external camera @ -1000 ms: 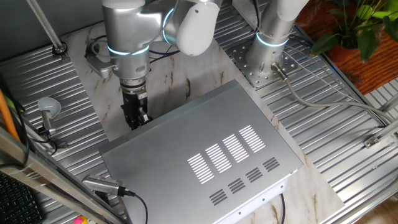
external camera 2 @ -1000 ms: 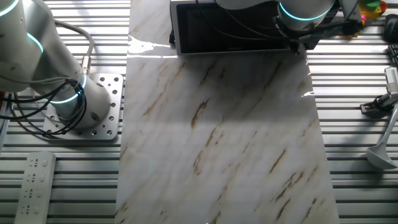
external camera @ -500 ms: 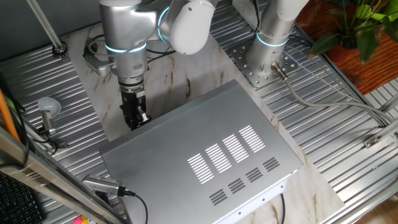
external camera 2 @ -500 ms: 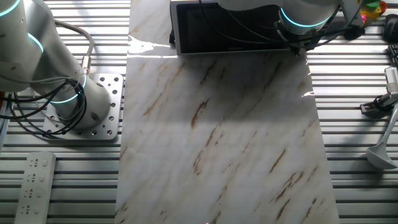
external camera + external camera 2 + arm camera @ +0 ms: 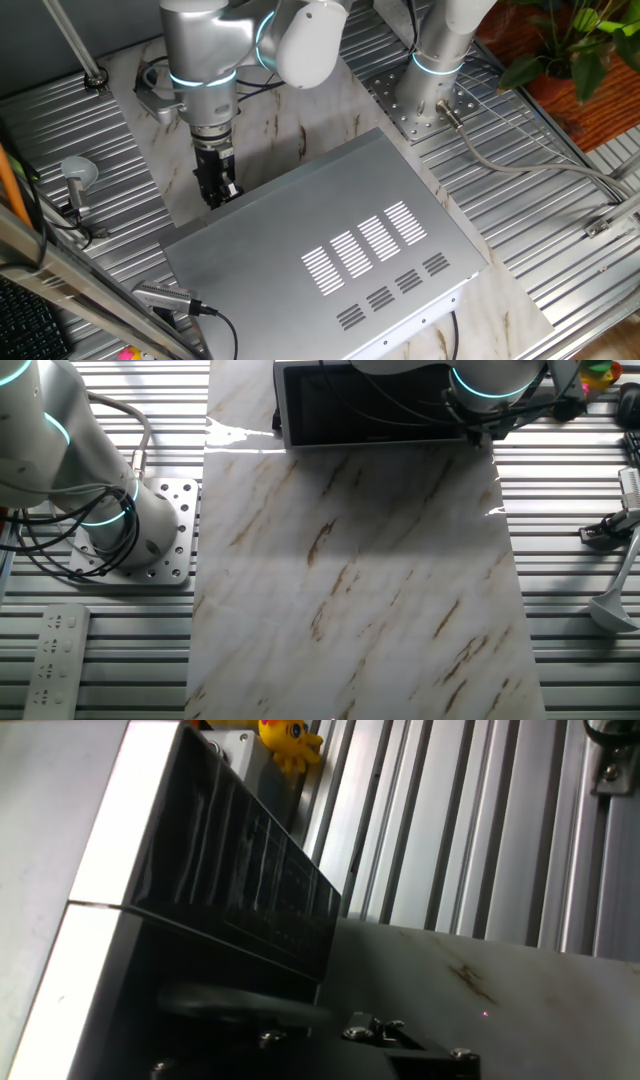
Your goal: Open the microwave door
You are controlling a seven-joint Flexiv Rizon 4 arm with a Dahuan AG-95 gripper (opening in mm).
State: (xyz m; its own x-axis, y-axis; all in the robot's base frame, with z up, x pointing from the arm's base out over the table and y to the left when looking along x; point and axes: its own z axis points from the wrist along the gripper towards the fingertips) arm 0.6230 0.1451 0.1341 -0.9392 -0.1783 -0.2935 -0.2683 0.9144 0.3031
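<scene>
Facing the marble mat, microwave door (image 5: 375, 407) long axis level, claw (image 5: 216, 190) opening indiscernible.

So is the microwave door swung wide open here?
No, the door sits flat across the microwave front, with the gripper at its edge.

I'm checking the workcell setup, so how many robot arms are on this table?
2. One arm reaches down at the microwave's front left corner; a second arm stands on its bolted base beyond the microwave. Others may be outside the frame.
</scene>
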